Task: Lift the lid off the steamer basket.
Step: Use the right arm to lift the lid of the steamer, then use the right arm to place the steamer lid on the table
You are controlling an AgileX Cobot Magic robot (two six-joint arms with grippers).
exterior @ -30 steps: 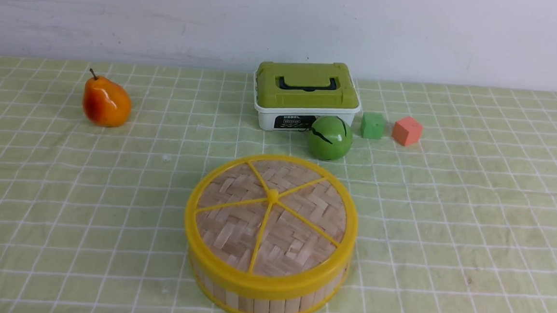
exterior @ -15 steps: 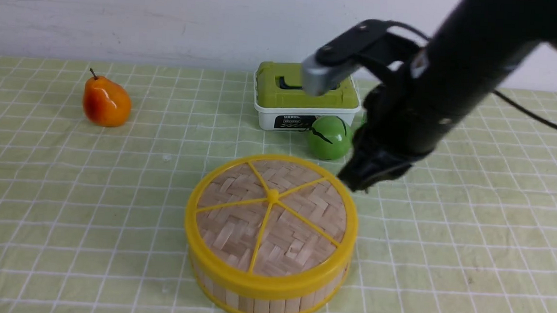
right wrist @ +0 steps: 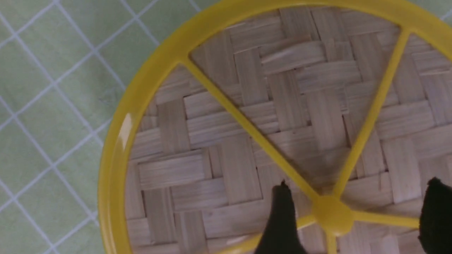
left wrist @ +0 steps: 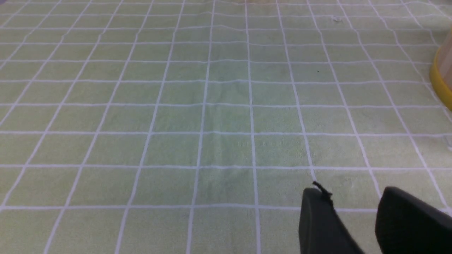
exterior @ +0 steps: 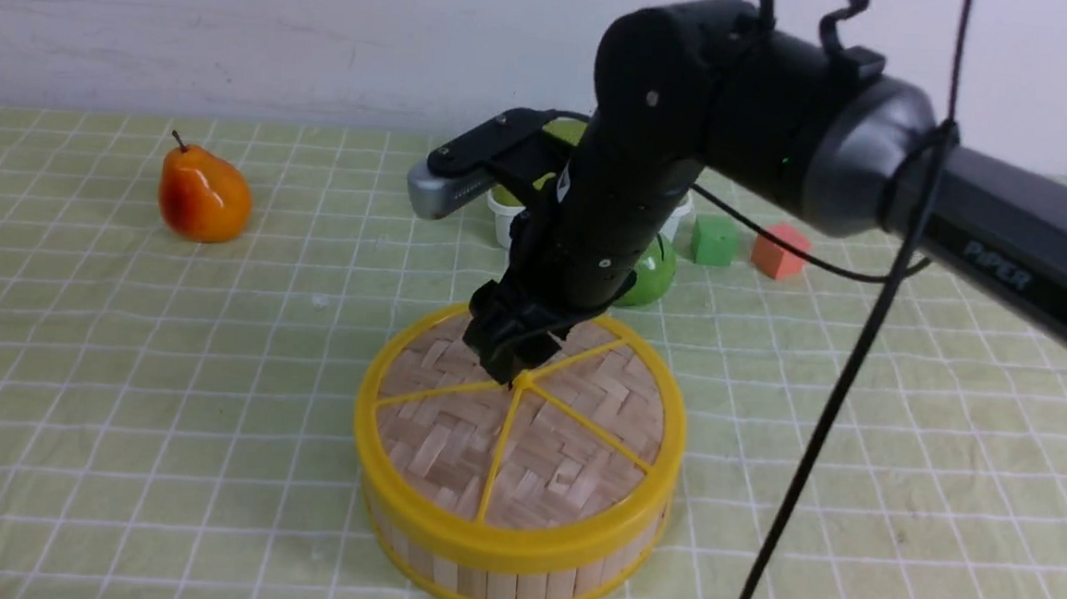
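Pincer [right wrist: 358,187], right arm: had just swung in from the right and reached the middle of the lid [exterior: 579,469]; jaws had parted on the way. They stood wide, nothing held, one finger to each side of the knob [right wrist: 333,215]. Contact could not be told.

Meaning for the task: approach nearly done, in my judgement; gripping and lifting not begun. Next would come a little lowering, then a squeeze on the knob. It looked small and smooth; a shallow bite might slip.

Lid lay directly under the pincer, level, outer face and knob pointing up, seated all round the basket [exterior: 516,587] as far as could be seen. Round, so no long axis; five spokes ran out from the knob. Beyond the pincer: ball [exterior: 654,274], then box [exterior: 504,219], partly hidden by the arm.
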